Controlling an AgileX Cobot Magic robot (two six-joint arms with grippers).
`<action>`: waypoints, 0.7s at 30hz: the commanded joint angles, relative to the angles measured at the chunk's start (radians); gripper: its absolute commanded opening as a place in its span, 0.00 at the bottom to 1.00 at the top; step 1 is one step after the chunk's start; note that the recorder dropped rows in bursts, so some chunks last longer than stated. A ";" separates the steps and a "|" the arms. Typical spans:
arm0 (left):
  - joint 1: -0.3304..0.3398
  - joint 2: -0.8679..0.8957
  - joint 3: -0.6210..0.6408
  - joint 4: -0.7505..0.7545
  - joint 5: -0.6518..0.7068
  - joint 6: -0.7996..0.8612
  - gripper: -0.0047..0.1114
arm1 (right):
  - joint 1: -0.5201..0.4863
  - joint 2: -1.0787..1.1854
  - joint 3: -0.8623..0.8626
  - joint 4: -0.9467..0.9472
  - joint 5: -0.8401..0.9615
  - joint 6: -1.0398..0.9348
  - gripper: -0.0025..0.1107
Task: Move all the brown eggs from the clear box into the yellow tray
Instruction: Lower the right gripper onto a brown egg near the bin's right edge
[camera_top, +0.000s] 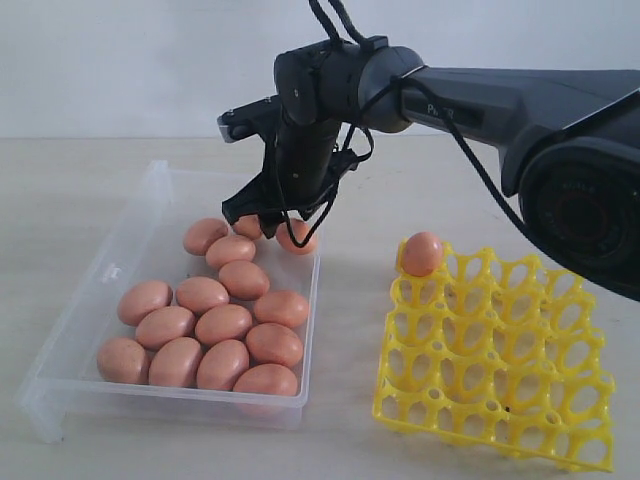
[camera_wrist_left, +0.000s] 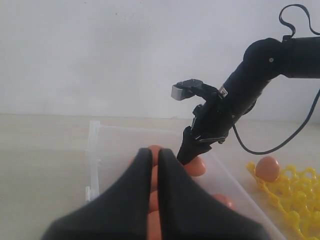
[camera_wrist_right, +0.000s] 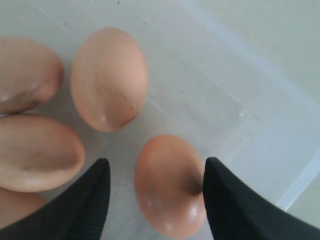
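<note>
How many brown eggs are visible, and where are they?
16. Fifteen brown eggs lie in the clear box, one of them between the right gripper fingers. One egg sits in a corner cell of the yellow tray. The gripper may hide others.

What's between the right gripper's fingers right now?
One brown egg, lying on the clear box floor, seen in the right wrist view. The right gripper stands open around it, not yet clamped.
</note>
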 joint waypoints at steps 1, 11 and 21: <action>-0.008 -0.003 0.003 -0.002 -0.003 -0.008 0.08 | 0.000 0.002 -0.004 -0.006 0.016 -0.070 0.43; -0.008 -0.003 0.003 -0.002 -0.003 -0.008 0.08 | 0.000 0.049 -0.004 0.016 0.034 -0.208 0.43; -0.008 -0.003 0.003 -0.002 -0.005 -0.008 0.08 | 0.000 0.062 -0.004 0.016 0.018 -0.208 0.43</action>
